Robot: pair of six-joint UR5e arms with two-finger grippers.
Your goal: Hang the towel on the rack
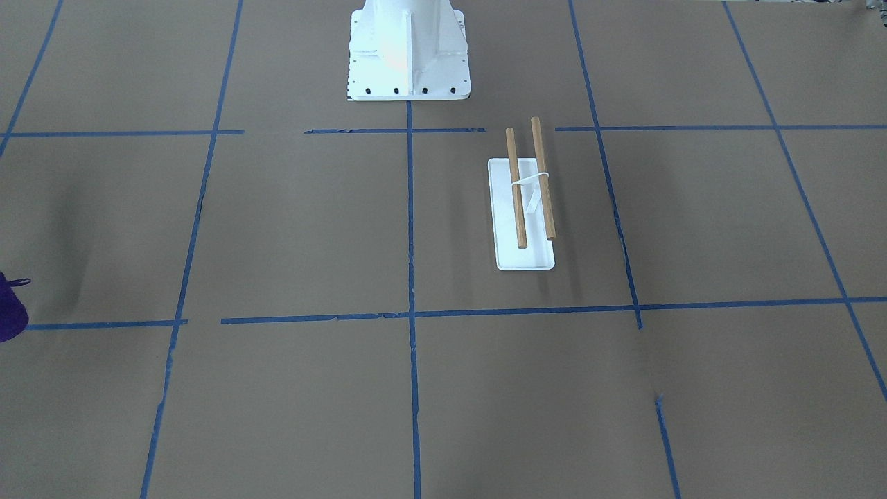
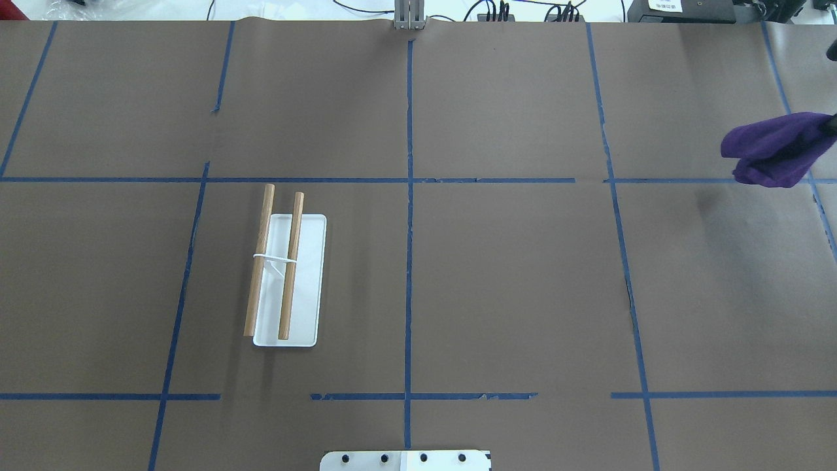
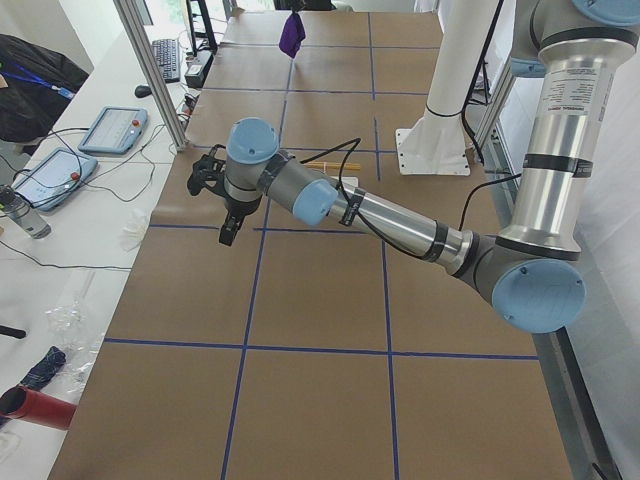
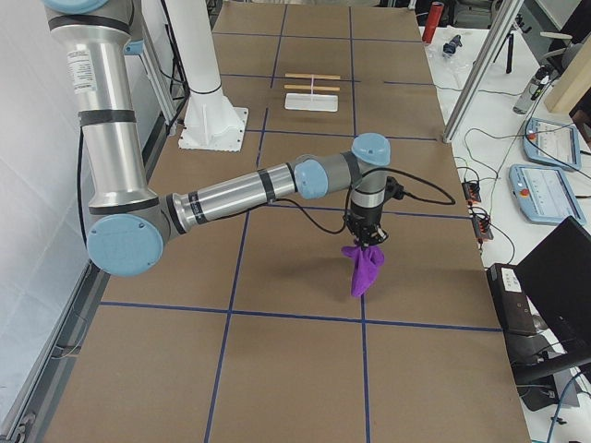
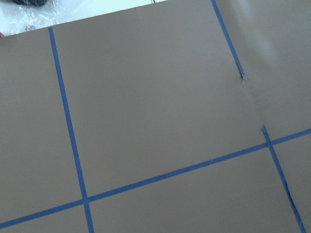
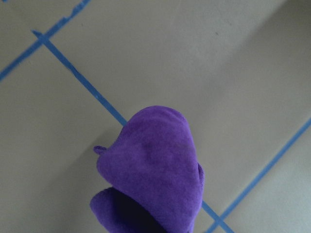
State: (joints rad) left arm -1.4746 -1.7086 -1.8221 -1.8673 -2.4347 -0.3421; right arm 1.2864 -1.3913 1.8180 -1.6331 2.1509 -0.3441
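Note:
The purple towel (image 2: 771, 154) hangs bunched from my right gripper (image 4: 368, 238), held above the table at its far right side. It covers the lower middle of the right wrist view (image 6: 155, 170) and shows at the left edge of the front view (image 1: 10, 312). The right gripper is shut on the towel. The rack (image 2: 288, 275), a white base with two wooden rods, stands bare on the table's left half, far from the towel; it also shows in the front view (image 1: 524, 208). My left gripper (image 3: 228, 225) hovers over the table's left end and shows only in the left side view; it is open.
The white robot pedestal (image 1: 409, 52) stands at the table's near edge. Blue tape lines (image 2: 409, 229) grid the brown table. Tablets and cables (image 4: 545, 175) lie on a side desk beyond an aluminium post (image 4: 480, 69).

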